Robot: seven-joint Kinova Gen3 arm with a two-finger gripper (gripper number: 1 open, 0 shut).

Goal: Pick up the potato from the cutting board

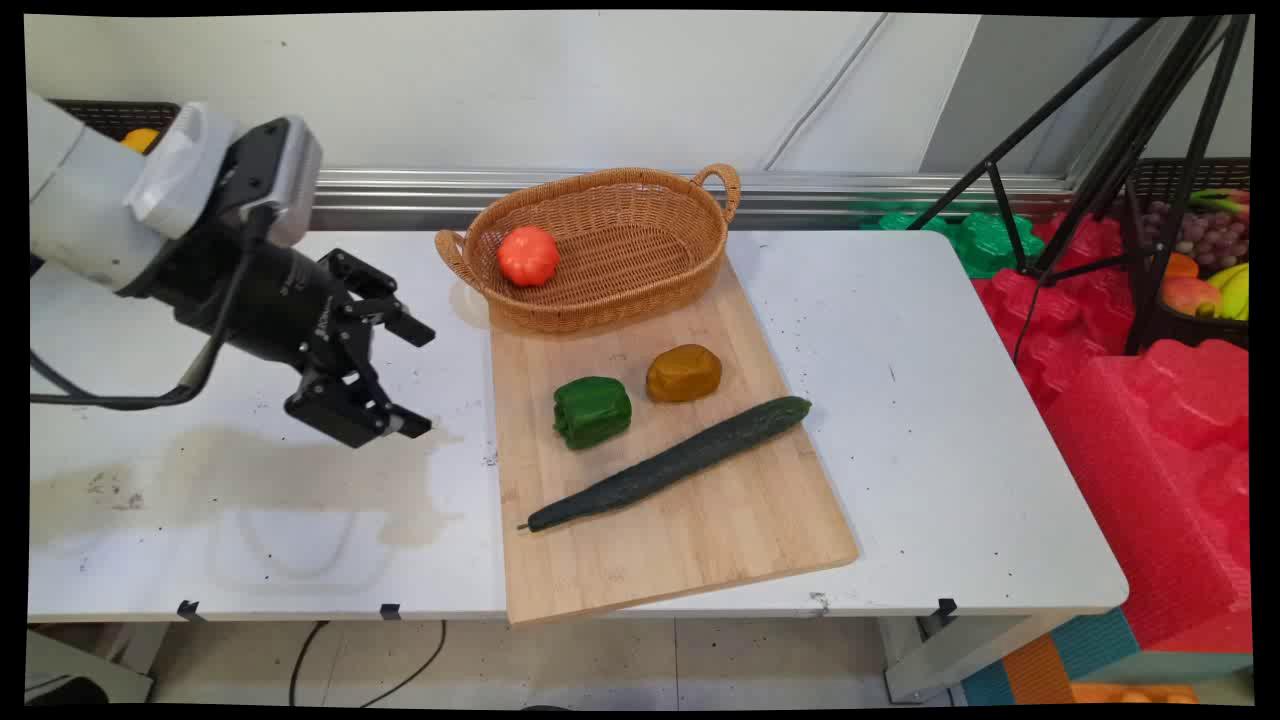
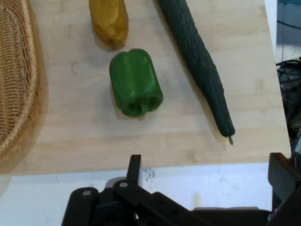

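Observation:
My gripper (image 1: 421, 380) hangs open over the white table, left of the wooden cutting board (image 1: 700, 520), with nothing between its fingers (image 2: 134, 167). Nearest to it lies a green bell pepper (image 1: 592, 411) (image 2: 135, 83) on the board. Beyond the pepper sits a yellow-brown pepper (image 1: 684, 373) (image 2: 109, 21). A long dark cucumber (image 1: 672, 462) (image 2: 199, 60) lies slantwise across the board. A wicker basket (image 1: 640, 210) (image 2: 16, 80) stands on the board's far end, with a red tomato (image 1: 528, 255) inside.
A black tripod (image 1: 1120, 150) stands at the right beyond the table. Red and green foam pieces (image 1: 1150, 420) lie on the floor there, beside a crate of toy fruit (image 1: 1205, 260). Black cables hang from the arm at the left.

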